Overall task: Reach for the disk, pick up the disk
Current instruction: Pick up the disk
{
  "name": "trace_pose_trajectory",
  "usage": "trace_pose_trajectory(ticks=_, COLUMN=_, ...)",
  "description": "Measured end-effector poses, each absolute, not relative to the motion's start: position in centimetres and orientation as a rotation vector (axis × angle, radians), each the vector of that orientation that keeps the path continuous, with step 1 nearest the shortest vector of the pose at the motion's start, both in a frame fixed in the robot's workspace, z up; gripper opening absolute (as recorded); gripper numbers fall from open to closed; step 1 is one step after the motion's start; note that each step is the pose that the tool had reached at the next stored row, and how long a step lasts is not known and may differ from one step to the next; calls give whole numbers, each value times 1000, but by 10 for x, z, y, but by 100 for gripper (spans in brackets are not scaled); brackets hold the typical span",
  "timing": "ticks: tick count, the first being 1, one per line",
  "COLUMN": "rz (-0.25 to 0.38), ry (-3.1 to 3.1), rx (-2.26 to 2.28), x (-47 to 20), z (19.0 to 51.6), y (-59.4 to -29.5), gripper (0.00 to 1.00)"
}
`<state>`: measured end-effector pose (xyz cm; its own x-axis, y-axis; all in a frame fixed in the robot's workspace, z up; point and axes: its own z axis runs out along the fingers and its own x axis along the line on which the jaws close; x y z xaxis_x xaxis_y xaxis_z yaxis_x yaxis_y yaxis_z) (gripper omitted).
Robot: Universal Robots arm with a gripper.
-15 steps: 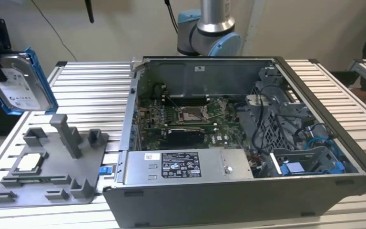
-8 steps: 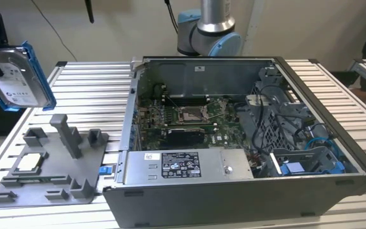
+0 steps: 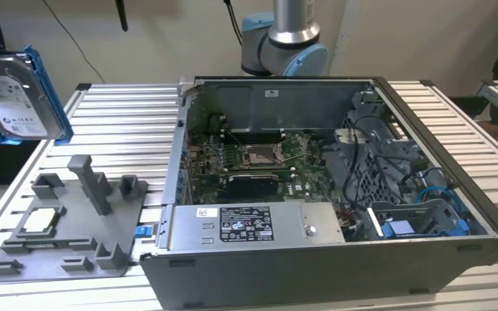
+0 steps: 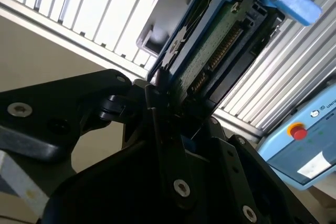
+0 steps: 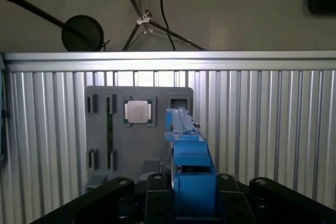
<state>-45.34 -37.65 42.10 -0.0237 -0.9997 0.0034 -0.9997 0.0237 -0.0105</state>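
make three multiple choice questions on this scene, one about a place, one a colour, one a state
1. Where is the disk? A) raised clear of the table, at the exterior view's left B) lying flat on it C) hidden under it
2. What colour are the disk's rails? A) red B) yellow C) blue
3. How is the computer case? A) closed B) open on top, board exposed C) upside down
Answers: 1 A, the gripper is shut on it, holding it upright in the air. 2 C, blue plastic frames it in both wrist views. 3 B, the board and cables show inside.
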Motion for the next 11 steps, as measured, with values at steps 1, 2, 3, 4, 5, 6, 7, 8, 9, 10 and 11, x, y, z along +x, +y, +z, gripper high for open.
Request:
trace_pose_trajectory(ticks=1, rz=-16, ry=2244, rx=-2192, x=-453, z=423, y=-376, gripper=0)
trace_pose_trajectory(ticks=2, rz=-16, ry=2244, rx=-2192, x=-453, z=425, y=-376, gripper=0)
trace_pose_trajectory(ticks=3, rz=-17, ry=2244, rx=-2192, x=-453, z=427, y=-376, gripper=0)
trace_pose_trajectory(ticks=4, rz=-17, ry=2245, rx=-2192, x=-453, z=428, y=-376, gripper=0)
trace_pose_trajectory(ticks=5, rz=-17, ry=2245, rx=-2192, x=-453, z=430, y=-376, gripper=0)
trace_pose_trajectory(ticks=6, rz=-17, ry=2245, rx=-2192, x=-453, z=432, y=-376, gripper=0)
trace_pose_trajectory(ticks=7, rz=-18, ry=2245, rx=-2192, x=-453, z=433, y=-376, gripper=0)
trace_pose_trajectory(ticks=8, rz=-18, ry=2245, rx=-2193, x=-453, z=435, y=-376, gripper=0)
trace_pose_trajectory(ticks=9, rz=-18, ry=2245, rx=-2193, x=-453, z=437, y=-376, gripper=0)
trace_pose_trajectory(ticks=10, rz=-19, ry=2245, rx=-2193, x=-453, z=439, y=-377, gripper=0)
trace_pose_trajectory(ticks=11, rz=-19, ry=2245, rx=-2193, x=-453, z=440, y=-376, gripper=0)
